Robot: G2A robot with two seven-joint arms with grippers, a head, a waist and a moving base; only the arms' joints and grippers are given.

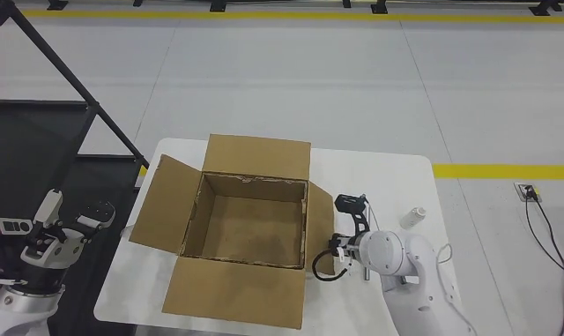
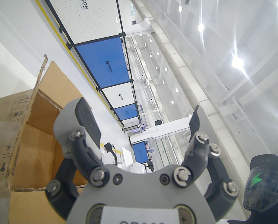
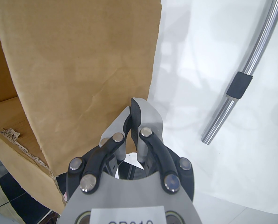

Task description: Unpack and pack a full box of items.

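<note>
Cardboard box [image 1: 247, 226] edge beside right hand [image 3: 134, 109], closed together; left hand [image 2: 139, 115] spread apart

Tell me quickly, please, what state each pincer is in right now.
Left pincer: open, holding nothing.
Right pincer: shut, empty, beside the cardboard box.
</note>
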